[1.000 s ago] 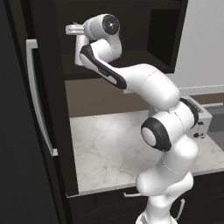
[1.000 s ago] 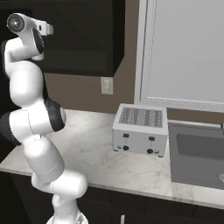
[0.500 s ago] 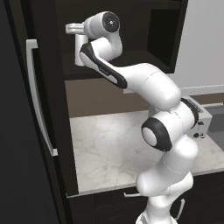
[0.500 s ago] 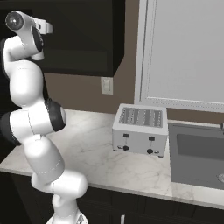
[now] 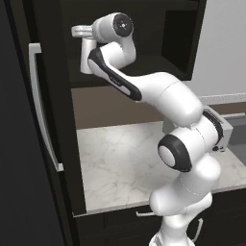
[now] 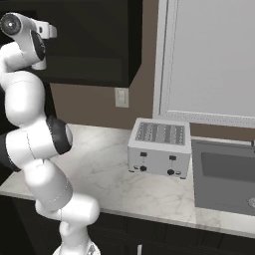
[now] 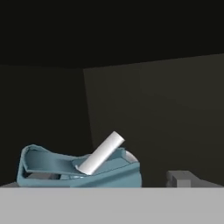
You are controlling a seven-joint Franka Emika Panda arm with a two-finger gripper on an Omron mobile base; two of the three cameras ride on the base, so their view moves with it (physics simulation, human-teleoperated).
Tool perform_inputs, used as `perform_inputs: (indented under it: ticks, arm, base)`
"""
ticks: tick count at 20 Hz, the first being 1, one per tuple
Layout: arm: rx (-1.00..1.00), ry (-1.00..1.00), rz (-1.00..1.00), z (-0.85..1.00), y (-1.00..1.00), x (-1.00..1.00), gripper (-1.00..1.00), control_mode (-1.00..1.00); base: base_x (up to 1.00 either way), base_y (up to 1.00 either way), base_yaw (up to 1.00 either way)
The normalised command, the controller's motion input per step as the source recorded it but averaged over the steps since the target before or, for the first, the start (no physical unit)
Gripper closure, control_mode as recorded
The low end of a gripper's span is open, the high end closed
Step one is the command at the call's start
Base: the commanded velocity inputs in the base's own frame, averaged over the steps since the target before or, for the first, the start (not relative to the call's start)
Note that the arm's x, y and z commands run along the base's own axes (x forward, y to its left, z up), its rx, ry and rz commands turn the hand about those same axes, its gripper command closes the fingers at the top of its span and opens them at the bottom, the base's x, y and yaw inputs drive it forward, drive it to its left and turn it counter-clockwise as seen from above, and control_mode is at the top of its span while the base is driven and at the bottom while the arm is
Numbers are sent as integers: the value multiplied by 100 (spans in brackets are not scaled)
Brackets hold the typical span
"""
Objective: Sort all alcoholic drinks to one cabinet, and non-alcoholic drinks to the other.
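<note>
In the left base view, the arm is raised over the marble counter [image 5: 120, 158] and bent into the open upper cabinet [image 5: 144, 72], while the tall door [image 5: 19, 144] of the separate unit to the left is shut, with its silver bar handle [image 5: 41, 105] facing the camera. The gripper [image 5: 87, 62] is carried inside the cabinet mouth at shelf height, which fits a drink being reached for on the shelf. In the right base view, the same hand is seen from the other side, pushed into the dark cabinet. A toaster and a sink are seen further along the counter, well apart from the work. In the hand view, the flask [image 7: 78, 170] is seen just below the camera, inside the cabinet. Its light-blue spout lid is turned upward and the cabinet's dark walls stand behind it, so it is judged to be standing upright on the shelf. One fingertip [image 7: 179, 178] is seen well out to the side with a clear gap to the lid, so the jaws are judged to be spread and nothing is gripped.
</note>
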Motion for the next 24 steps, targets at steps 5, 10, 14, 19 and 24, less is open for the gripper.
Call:
perform_inputs:
  ticks: [5,10,14,19,24]
  arm:
    - [0,-10,0,0,0,-6,-100,-100]
    - [0,-5,0,0,0,0,-100,-100]
    - [0,0,0,0,0,-1,-100,-100]
    - [2,0,1,1,0,-20,-100,-100]
    - [2,0,2,10,-1,-34,-100,-100]
  base:
    - [0,0,0]
    - [0,0,0]
    - [0,0,0]
    - [0,0,0]
    - [0,0,0]
